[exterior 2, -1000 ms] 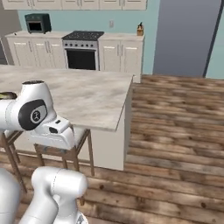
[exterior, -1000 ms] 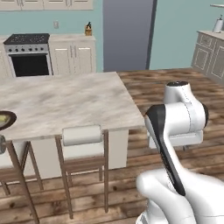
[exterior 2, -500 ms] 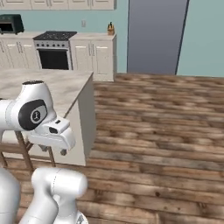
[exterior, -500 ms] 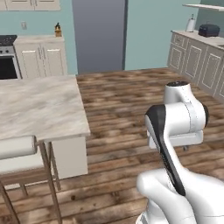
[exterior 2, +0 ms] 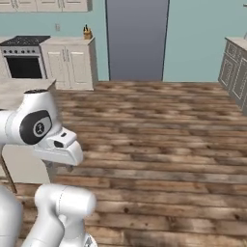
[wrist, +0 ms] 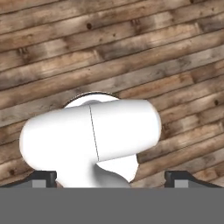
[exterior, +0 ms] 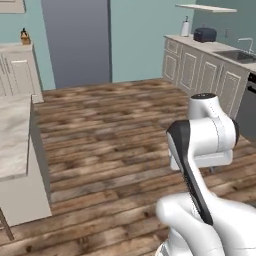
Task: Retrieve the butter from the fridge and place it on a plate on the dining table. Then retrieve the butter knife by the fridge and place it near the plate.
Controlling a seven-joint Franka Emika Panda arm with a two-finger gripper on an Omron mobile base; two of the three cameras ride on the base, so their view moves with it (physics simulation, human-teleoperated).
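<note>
Base turning right, arm folded, gripper (wrist: 111, 177) wide open and empty

The whole scene has slid leftward since a second ago: the dining table (exterior: 12, 135), then central, is now at the left edge of the left base view, and a grey door stands at top centre of the right base view, closed; butter retrieval, by this reading, not yet begun

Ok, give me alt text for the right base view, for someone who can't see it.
A tall grey door stands shut in a teal wall across a wood plank floor. Left of it are cream cabinets carrying a knife block, and a black stove. The white robot arm rises at lower left.
</note>
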